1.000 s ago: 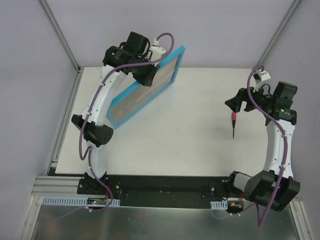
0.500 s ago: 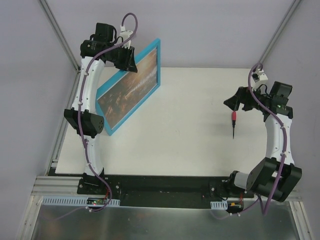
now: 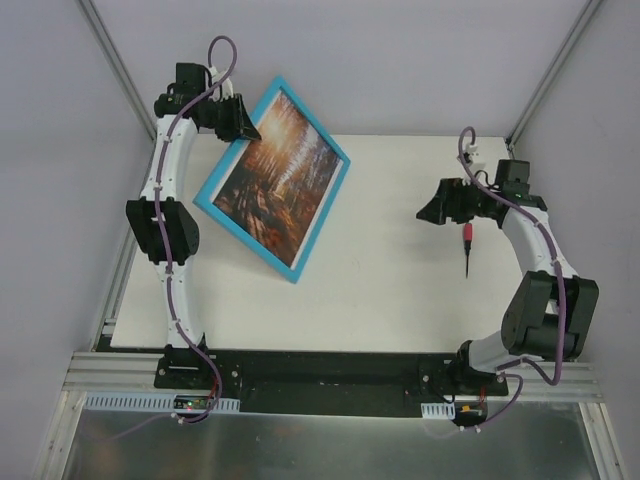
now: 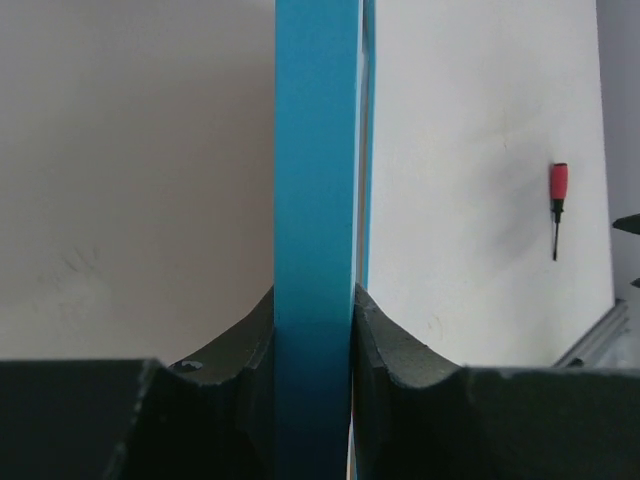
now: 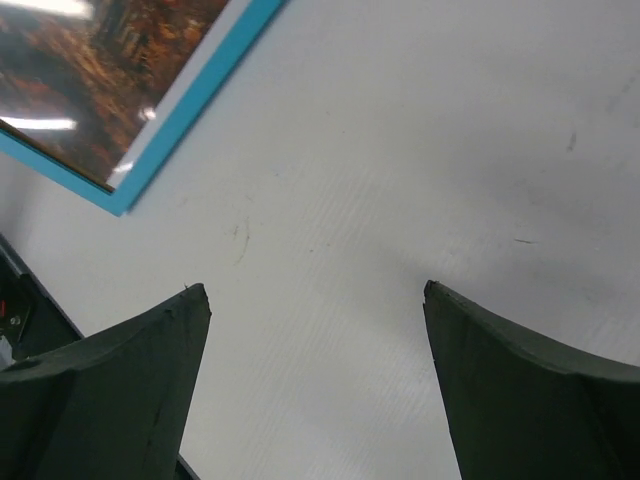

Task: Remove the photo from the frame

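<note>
The turquoise frame (image 3: 318, 218) hangs tilted above the table's left side, its front facing up. The photo (image 3: 278, 190), an orange and brown forest path, sits inside it. My left gripper (image 3: 240, 131) is shut on the frame's far upper-left edge. In the left wrist view the frame (image 4: 315, 180) runs edge-on between my fingers (image 4: 232, 352). My right gripper (image 3: 430, 213) is open and empty above the table's right side. In the right wrist view its fingers (image 5: 130, 370) stand wide apart, with a corner of the frame (image 5: 165, 130) and the photo (image 5: 90, 70) at upper left.
A small screwdriver (image 3: 466, 249) with a red handle lies on the white table (image 3: 400, 290) under the right arm; it also shows in the left wrist view (image 4: 557, 205). Grey walls and metal rails (image 3: 120, 70) close in the back and sides.
My left gripper has swung the frame round from a steep tilt to showing the photo more openly, front side up, lower over the table. My right gripper has moved left toward the middle.
</note>
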`<state>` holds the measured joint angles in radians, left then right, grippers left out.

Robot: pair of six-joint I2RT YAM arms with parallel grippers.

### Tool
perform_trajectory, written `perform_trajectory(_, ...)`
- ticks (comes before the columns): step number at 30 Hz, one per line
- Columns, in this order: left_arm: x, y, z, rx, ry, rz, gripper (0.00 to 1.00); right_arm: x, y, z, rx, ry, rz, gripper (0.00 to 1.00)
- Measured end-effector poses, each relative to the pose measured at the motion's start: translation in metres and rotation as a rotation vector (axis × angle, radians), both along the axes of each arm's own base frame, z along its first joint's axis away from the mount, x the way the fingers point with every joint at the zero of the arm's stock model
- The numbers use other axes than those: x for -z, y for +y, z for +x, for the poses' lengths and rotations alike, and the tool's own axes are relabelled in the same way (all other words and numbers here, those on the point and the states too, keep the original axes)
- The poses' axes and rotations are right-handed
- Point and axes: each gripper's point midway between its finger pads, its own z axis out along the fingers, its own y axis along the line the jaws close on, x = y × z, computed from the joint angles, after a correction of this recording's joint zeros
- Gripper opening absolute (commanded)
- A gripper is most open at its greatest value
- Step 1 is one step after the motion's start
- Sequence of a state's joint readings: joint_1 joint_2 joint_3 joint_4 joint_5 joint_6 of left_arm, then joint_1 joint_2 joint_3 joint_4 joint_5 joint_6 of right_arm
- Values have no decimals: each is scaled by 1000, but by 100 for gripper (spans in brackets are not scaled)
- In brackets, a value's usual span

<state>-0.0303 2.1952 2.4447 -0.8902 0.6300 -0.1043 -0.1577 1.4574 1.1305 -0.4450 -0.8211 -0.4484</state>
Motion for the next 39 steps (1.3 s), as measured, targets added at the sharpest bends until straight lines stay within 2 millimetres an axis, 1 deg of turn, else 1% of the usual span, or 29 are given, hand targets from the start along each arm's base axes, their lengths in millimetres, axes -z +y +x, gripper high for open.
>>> perform_trajectory(2, 25, -2, 2, -8, 77, -53, 0, 5, 16, 2, -26, 25, 18, 88)
perform_trajectory(5, 49, -9, -1, -10, 158, -107, 0, 12, 43, 6, -60, 52, 42, 87)
perform_trajectory(8, 68, -14, -6, -14, 205, -156, 0, 24, 70, 14, -66, 101, 74, 85)
perform_trajectory(10, 77, -16, -11, -22, 225, -178, 0, 37, 82, 18, -57, 149, 91, 84)
perform_trajectory(11, 81, -17, -14, -28, 231, -187, 0, 48, 86, 20, -45, 187, 96, 84)
perform_trajectory(16, 93, -19, -30, -62, 247, -228, 0, 98, 93, 22, 13, 353, 93, 83)
perform_trajectory(18, 99, -20, -35, -76, 253, -241, 0, 111, 95, 21, 30, 395, 85, 83)
perform_trajectory(19, 104, -20, -39, -84, 258, -248, 0, 114, 96, 21, 35, 405, 82, 83)
perform_trajectory(20, 109, -20, -42, -89, 264, -252, 0, 117, 97, 20, 37, 414, 78, 83)
perform_trajectory(26, 160, -20, -63, -125, 332, -240, 0, 120, 104, 21, 39, 407, 60, 82)
perform_trajectory(29, 176, -23, -70, -136, 351, -213, 0, 122, 102, 22, 51, 405, 47, 80)
perform_trajectory(33, 196, -36, -82, -136, 374, -159, 0, 125, 94, 24, 79, 406, -9, 80)
perform_trajectory(36, 207, -52, -96, -117, 405, -127, 0, 126, 87, 28, 89, 391, -54, 79)
perform_trajectory(39, 215, -67, -106, -98, 437, -111, 0, 129, 82, 25, 86, 394, -87, 77)
